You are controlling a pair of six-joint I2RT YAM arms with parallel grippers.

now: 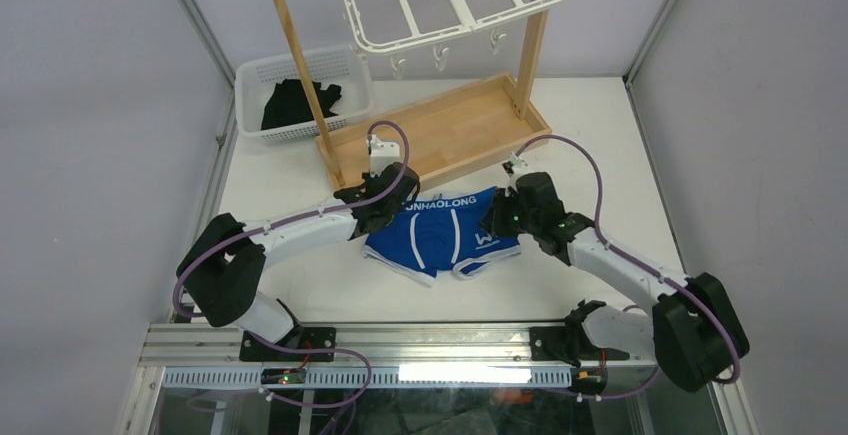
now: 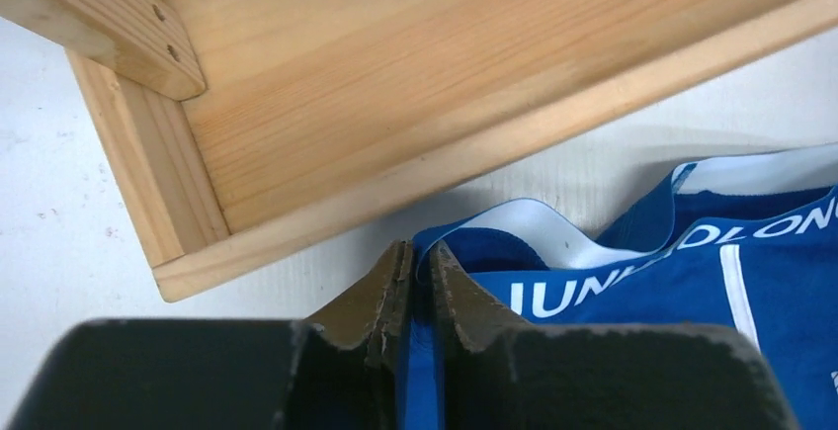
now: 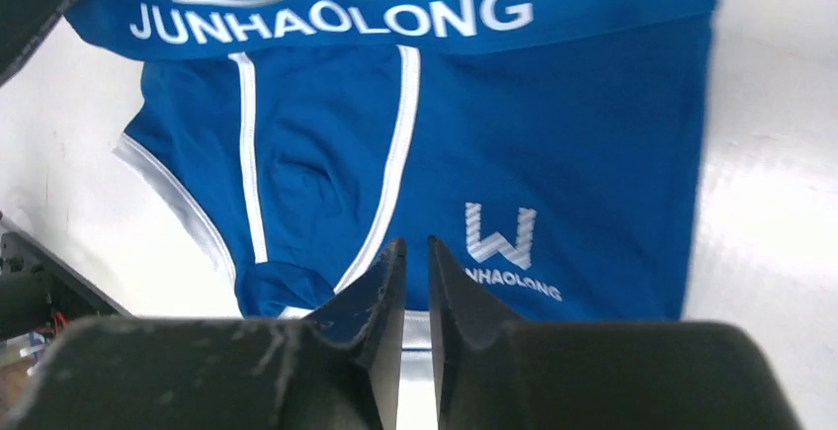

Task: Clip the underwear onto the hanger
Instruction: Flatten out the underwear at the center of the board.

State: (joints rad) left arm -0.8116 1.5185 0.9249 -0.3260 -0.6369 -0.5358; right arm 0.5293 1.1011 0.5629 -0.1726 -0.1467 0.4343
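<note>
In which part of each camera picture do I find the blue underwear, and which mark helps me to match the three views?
Top external: the underwear lies in the middle, on the table.
Left wrist: the underwear is at lower right, its waistband corner inside the left hand.
Right wrist: the underwear fills the middle and top.
Shared landmark: the white waistband lettering, visible in all three.

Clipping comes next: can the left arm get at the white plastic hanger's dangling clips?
Probably yes: the clips hang at the wooden rack's open front, nothing between them and the left gripper, though it is pinching the blue briefs.
</note>
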